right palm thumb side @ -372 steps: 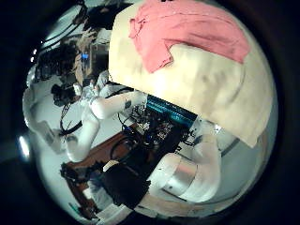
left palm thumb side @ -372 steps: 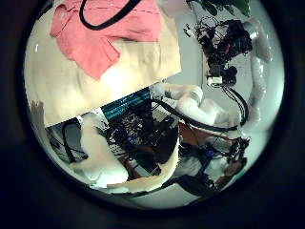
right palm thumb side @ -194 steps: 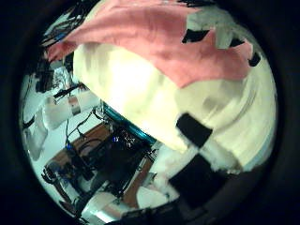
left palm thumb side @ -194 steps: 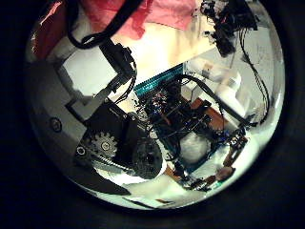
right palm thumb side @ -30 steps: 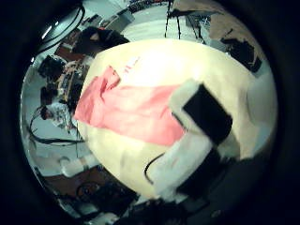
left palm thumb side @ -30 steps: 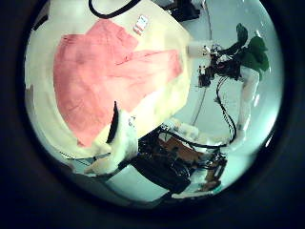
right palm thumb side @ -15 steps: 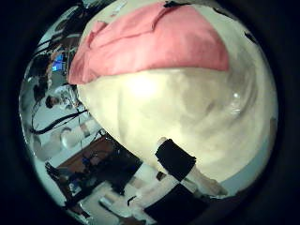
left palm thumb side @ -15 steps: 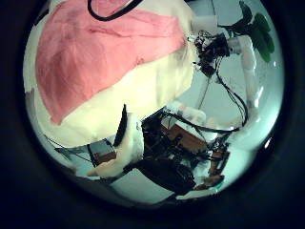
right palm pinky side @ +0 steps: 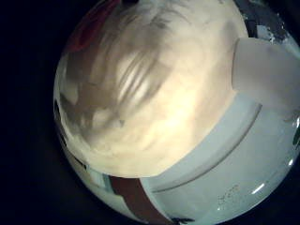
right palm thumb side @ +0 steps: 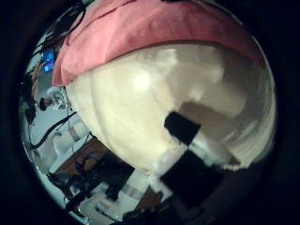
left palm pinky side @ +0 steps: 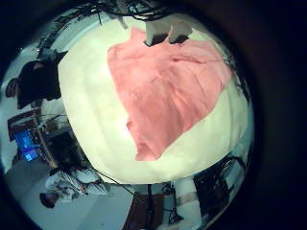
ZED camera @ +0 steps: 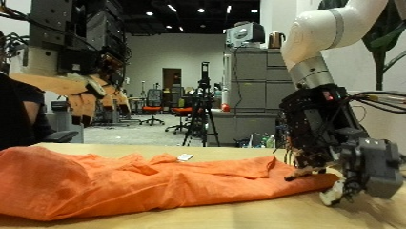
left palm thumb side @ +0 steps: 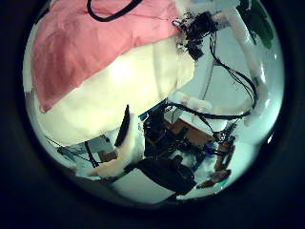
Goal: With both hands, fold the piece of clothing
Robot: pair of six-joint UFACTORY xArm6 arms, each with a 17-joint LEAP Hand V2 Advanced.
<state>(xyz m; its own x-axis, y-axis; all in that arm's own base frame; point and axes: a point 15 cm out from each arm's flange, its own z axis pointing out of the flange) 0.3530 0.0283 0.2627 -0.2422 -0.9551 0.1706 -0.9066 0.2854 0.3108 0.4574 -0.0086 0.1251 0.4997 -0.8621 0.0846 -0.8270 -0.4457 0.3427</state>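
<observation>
White arm (ZED camera: 333, 29); black-and-white hand (ZED camera: 333, 143), exposed wiring.

Pale wooden table (ZED camera: 253, 205); orange garment (ZED camera: 140, 181) spread flat on it

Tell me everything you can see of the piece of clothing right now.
The piece of clothing is a salmon-orange, thin woven-looking fabric, lying flat and rumpled on the table with soft creases. It stretches across most of the tabletop as a long, low band. In the left little-finger palm view it spreads irregularly, one corner trailing out. A hand rests at one end of it; whether the fingers pinch the cloth is unclear.
</observation>
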